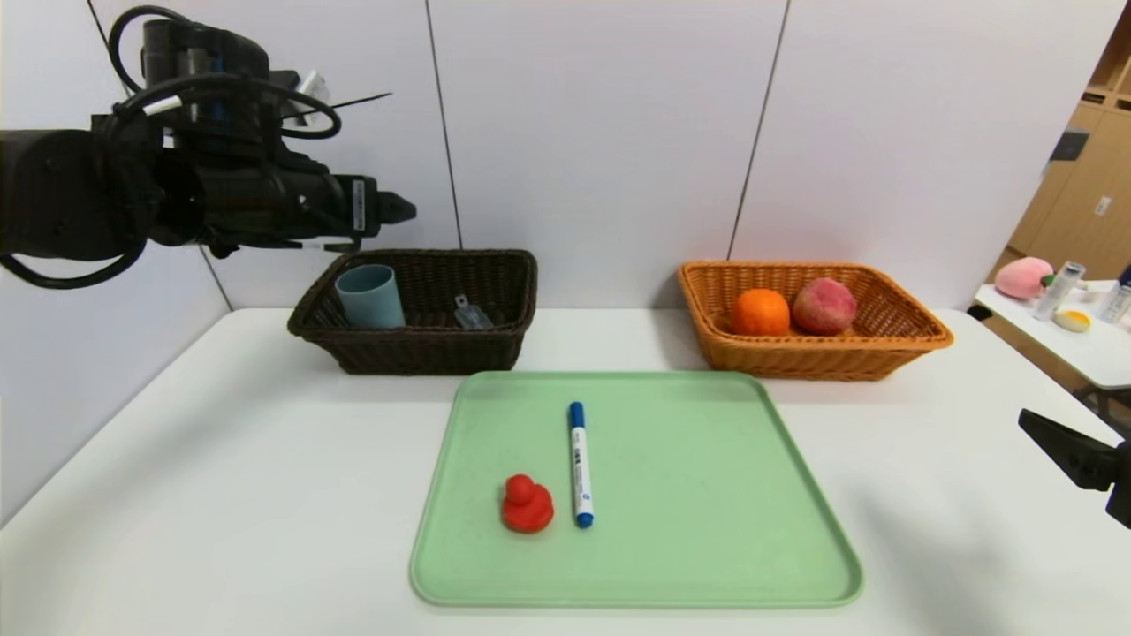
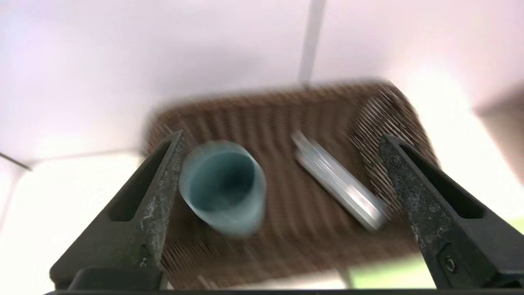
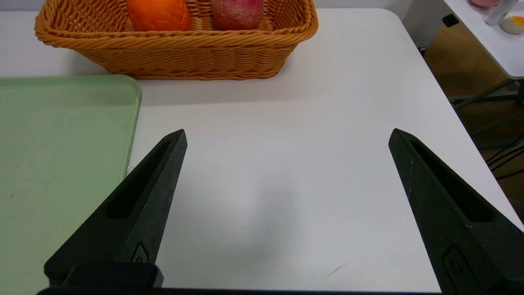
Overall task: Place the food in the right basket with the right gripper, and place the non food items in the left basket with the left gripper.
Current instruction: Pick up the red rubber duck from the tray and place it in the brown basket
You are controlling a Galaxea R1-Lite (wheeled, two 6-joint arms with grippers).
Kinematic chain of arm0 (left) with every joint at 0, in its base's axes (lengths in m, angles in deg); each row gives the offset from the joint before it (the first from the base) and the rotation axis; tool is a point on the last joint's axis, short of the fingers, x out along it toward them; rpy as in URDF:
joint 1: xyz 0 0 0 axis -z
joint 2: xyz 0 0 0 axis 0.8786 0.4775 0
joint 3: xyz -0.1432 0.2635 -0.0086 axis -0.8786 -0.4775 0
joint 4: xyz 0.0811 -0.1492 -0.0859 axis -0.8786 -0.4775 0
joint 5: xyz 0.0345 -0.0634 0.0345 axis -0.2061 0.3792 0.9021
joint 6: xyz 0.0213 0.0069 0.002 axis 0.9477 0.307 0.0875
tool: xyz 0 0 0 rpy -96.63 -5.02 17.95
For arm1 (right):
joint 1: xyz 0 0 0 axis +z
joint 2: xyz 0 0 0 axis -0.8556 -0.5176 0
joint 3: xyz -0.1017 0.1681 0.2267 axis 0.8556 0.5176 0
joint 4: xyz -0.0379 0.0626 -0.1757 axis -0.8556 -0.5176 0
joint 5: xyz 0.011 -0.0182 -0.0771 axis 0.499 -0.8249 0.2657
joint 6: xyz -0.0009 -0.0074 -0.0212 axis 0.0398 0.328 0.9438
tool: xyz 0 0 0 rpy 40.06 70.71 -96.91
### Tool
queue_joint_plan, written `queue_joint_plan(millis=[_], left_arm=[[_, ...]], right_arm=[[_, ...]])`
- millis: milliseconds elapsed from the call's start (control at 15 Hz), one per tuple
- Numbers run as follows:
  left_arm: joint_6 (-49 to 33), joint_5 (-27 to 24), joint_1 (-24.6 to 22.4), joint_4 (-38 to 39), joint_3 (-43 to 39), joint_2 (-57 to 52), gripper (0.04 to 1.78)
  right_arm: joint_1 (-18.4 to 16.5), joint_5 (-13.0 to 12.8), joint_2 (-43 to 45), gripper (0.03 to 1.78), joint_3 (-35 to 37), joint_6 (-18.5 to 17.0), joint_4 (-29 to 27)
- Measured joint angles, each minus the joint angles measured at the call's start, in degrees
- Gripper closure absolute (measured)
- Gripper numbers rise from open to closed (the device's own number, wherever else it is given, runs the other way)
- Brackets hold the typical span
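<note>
Nearest the head camera lies one green tray (image 1: 707, 495), resting on the single white table (image 1: 221, 495). On the tray are two things: a white marker with a blue cap (image 1: 579, 464) and, just beside it on the left, a small red rubber duck (image 1: 527, 504).

Behind the tray stand two baskets. The left basket (image 1: 415, 349), dark brown, holds two items: a blue-grey cup (image 1: 369, 296) standing upright and a slim clear case (image 1: 471, 314). The right basket (image 1: 813, 358), orange-tan, holds two fruits side by side: an orange (image 1: 760, 312) and a peach (image 1: 823, 306).

The left gripper (image 1: 398, 209) hangs in the air above the left end of the dark basket, released and holding nothing. Its wrist view looks down between the spread fingers (image 2: 157, 196) onto the cup's open mouth and the case, both blurred there, so no label on the case can be read.

The right gripper (image 1: 1060, 446) hangs in the air at the table's right edge, cut off in the head view. Its own wrist view shows it spread wide over bare table with nothing between the fingers (image 3: 139, 205), and shows the fruits only partly, clipped at the frame edge.

A side table (image 1: 1087, 340) at far right carries small objects too far off to name.
</note>
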State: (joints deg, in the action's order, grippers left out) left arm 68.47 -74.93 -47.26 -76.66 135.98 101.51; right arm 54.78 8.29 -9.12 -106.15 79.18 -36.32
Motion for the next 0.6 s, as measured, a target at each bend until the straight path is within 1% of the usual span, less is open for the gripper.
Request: queue_joint_plan(millis=[200, 333, 467, 600], left_arm=[[-4.1, 0.0, 6.1, -0.8, -12.5, -8.0, 0.15], [-8.9, 0.5, 11.1, -0.2, -21.1, -12.7, 0.15], [-12.2, 1.8, 15.9, 2.8, -29.3, -16.3, 0.15], [-13.4, 4.5, 20.8, 9.1, -37.6, -18.6, 0.14]], right_arm=[[0.0, 0.2, 0.1, 0.11, -0.7, 0.2, 0.1], [0.1, 1.2, 0.5, 0.11, -0.9, 0.4, 0.2], [0.1, 2.0, 1.1, 0.11, -0.9, 0.4, 0.2], [0.1, 2.2, 1.5, 0.11, -1.0, 0.5, 0.3]])
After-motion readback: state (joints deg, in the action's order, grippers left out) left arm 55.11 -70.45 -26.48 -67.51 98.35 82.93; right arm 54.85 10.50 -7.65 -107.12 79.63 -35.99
